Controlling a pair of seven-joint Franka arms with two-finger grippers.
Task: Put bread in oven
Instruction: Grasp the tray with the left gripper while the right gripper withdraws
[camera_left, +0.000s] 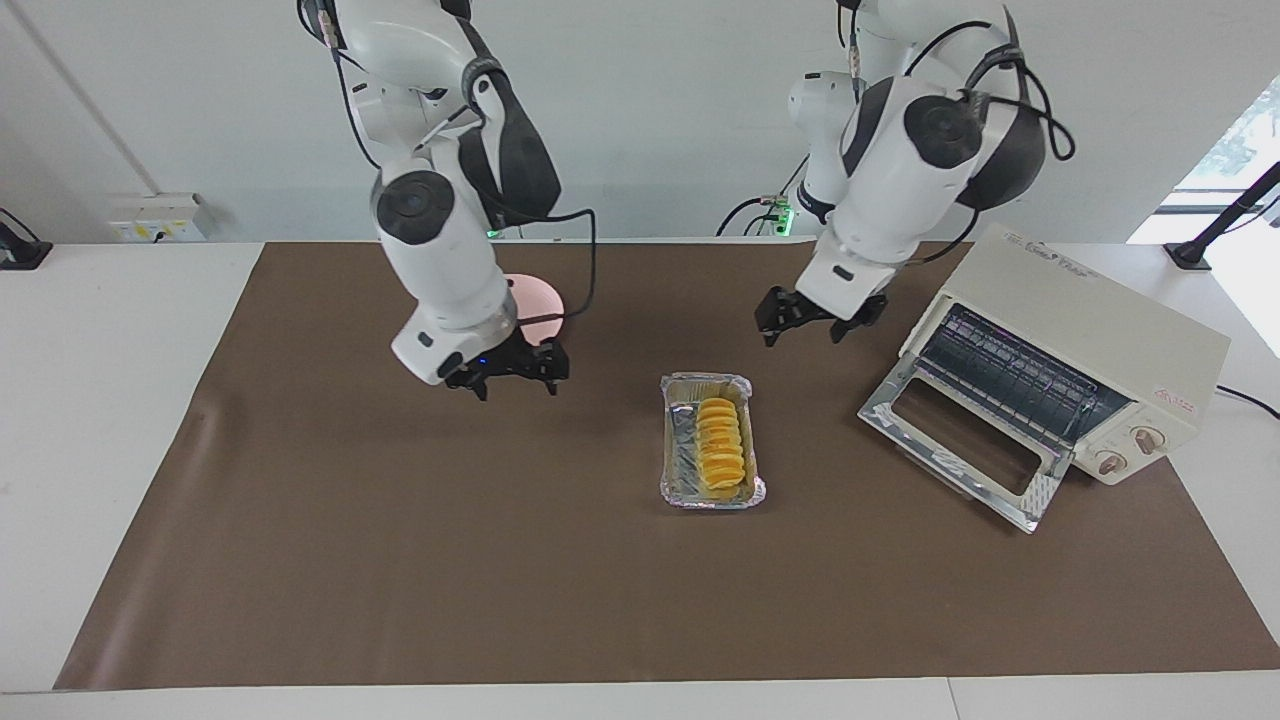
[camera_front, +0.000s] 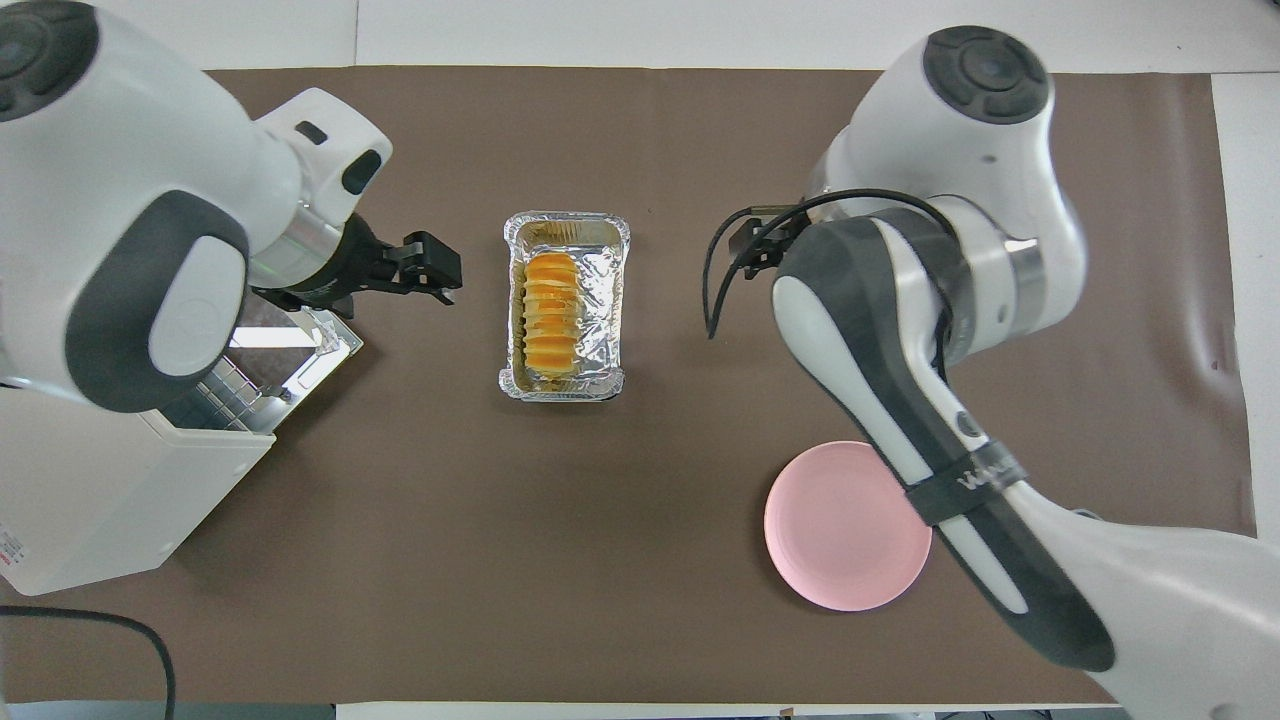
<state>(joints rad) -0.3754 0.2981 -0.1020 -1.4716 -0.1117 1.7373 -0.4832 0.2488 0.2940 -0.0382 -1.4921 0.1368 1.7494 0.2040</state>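
1. The bread, a ridged golden-yellow loaf, lies lengthwise in a crinkled foil tray near the middle of the brown mat that covers the tabletop.
2. The oven stands toward the left arm's end of the tabletop, its glass door folded down and open and its wire rack visible inside. The bread is outside the oven, and bare mat separates the tray from the door.
3. The right claw hangs in the air over bare mat, between the tray and the pink plate, toward the right arm's end of the tabletop. Its jaws are spread and hold nothing. The bread lies well apart from it, with no contact.
4. The left claw hangs over bare mat between the tray and the oven. Its jaws stand open and empty. The bread rests below and to one side of it, untouched.
5. In the overhead view the tray sits between the two claws, the left claw on the oven's side and the right arm's wrist on the plate's side.
6. The pink plate lies nearer to the robots than the tray, toward the right arm's end.
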